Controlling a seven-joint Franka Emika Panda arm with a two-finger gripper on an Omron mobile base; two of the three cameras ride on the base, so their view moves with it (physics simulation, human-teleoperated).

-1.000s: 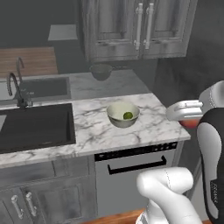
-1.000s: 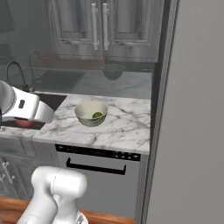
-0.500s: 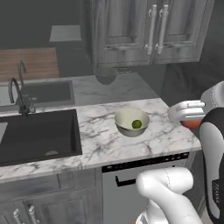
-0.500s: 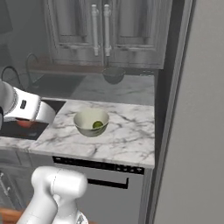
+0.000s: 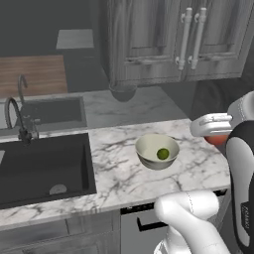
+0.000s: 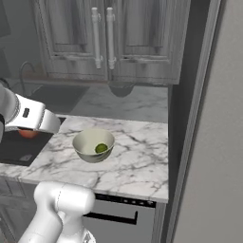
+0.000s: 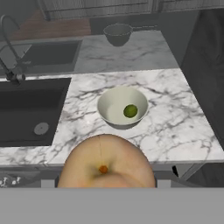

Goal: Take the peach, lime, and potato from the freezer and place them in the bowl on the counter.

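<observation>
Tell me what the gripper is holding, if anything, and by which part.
The gripper holds the peach, clamped across its round body; the exact contact spots are hidden.

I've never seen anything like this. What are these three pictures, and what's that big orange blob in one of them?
It is a simulated kitchen with a white robot arm. Two cameras ride behind the arm, to its left and right; the third sits on its hand. The blob is the peach, held in the claw right before that hand camera. On the marble counter stands a cream bowl with a lime already inside. A black sink lies to the left, and the smaller dark bowl farther back is the cream bowl's reflection in the shiny wall.
</observation>
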